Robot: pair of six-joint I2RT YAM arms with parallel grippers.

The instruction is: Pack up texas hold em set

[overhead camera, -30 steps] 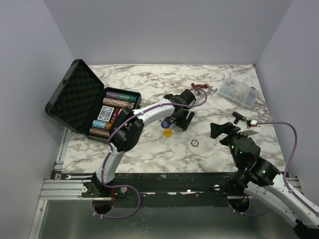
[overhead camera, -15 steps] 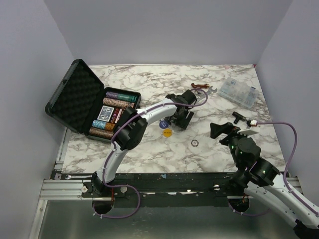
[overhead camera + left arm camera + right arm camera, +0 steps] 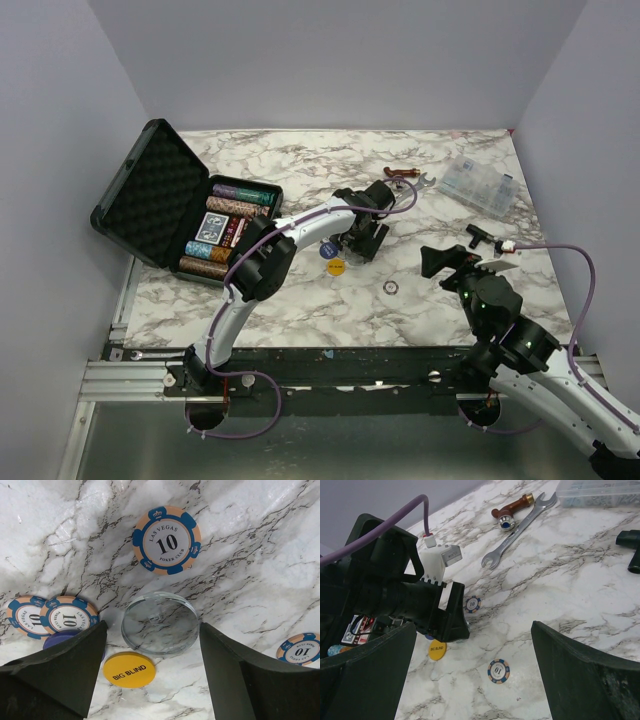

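Poker chips (image 3: 166, 540): four loose, plus one clear disc (image 3: 160, 622) and one yellow disc (image 3: 129, 669).
Clear disc sits between left gripper's (image 3: 152, 626) wide-spread fingers; right gripper (image 3: 474, 626) wide, empty.

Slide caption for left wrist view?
Open left gripper straddles a clear disc beside the yellow Big Blind button.

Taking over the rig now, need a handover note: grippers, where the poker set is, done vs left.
Left gripper: open over the clear disc, nothing held.
Right gripper: open, empty, off to the right.
Case open at far left; chip rows and card decks inside.
Still to pack: clear disc, Big Blind button, purple disc, loose 10 chips on the table; then shut the case.
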